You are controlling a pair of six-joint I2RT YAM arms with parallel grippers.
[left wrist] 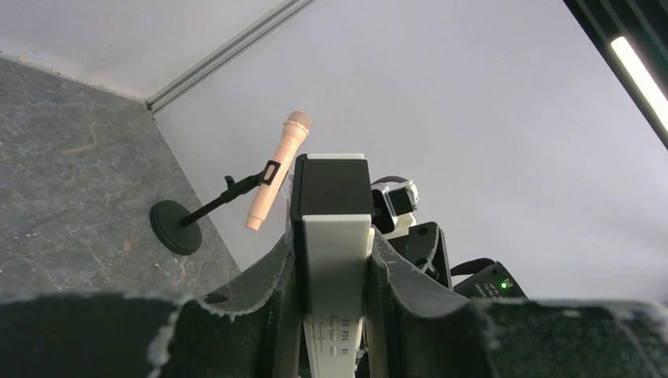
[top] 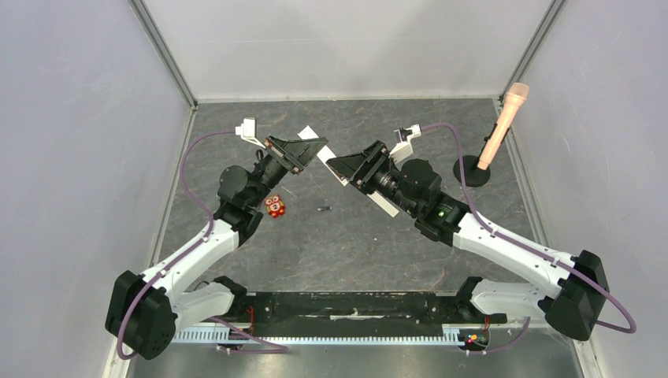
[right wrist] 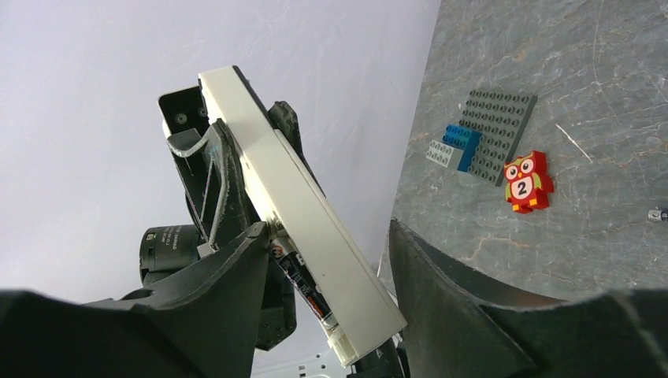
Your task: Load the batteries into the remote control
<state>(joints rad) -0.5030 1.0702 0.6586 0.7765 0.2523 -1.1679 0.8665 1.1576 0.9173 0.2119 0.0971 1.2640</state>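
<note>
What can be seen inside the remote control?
One dark battery, it seems, lies in the open underside of the remote control, near its lower end. The rest is hidden by its casing and the left gripper.

Random extras on the dark stone-look table (top: pixel 354 244), going off the red-orange owl toy (top: pixel 275 206)

The owl has a "2" on its belly. Right next to it lies a grey studded building plate (right wrist: pixel 499 126) with a blue brick (right wrist: pixel 466 143) and a light grey brick (right wrist: pixel 441 153) at its edge. Well away from the owl, near the table's far right corner, a pink microphone (top: pixel 504 126) leans on a round black base (top: pixel 471 170).
</note>
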